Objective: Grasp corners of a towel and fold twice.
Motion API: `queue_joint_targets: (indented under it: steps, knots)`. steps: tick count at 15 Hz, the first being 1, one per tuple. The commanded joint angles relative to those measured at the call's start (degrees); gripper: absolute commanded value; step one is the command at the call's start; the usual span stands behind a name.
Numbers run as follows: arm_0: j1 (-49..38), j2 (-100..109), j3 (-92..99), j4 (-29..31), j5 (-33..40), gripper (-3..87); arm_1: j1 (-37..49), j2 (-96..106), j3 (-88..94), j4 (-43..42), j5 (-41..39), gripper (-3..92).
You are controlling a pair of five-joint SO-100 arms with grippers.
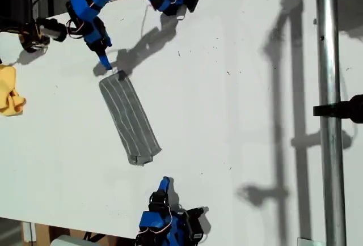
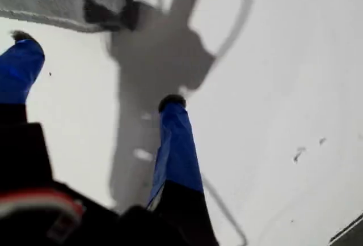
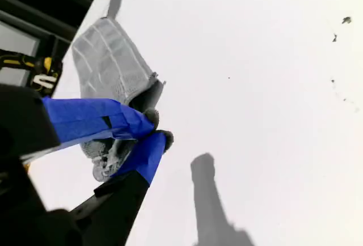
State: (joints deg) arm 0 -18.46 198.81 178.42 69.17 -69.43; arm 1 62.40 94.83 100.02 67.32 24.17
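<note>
Towel (image 1: 130, 120), folded, unlabelled stripes

Towel (image 1: 129, 119): thin grey woven cloth, matt, fine white stripes. Desk (image 1: 238, 115): smooth matt white. My tool (image 2: 96, 70) fingers: glossy blue plastic. Pole (image 1: 330, 104): shiny metal.

grey towel (image 1: 130, 119) with white stripes, white table (image 1: 238, 115), yellow cloth (image 1: 9, 91)

a robotics lab or test bench, by the look of it: a plain white surface (image 1: 238, 115) scuffed with small dark marks, blue arms with exposed servos and loose wiring mounted at its edges, and a bare metal pole (image 1: 332, 115) carrying a black clamp (image 1: 343, 110).
</note>
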Motion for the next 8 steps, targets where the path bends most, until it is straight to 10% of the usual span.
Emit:
queue_joint_targets:
  steps: [1, 8]
  knots:
    - [0.0, 0.4, 0.3, -0.8, -0.3, 0.9, -3.8, -12.7, -17.4, 0.1, -4.3, 42.1]
    - [-0.1, 0.4, 0.3, -0.6, -0.6, 0.6, -9.8, -38.6, -38.5, -1.9, -5.1, 41.6]
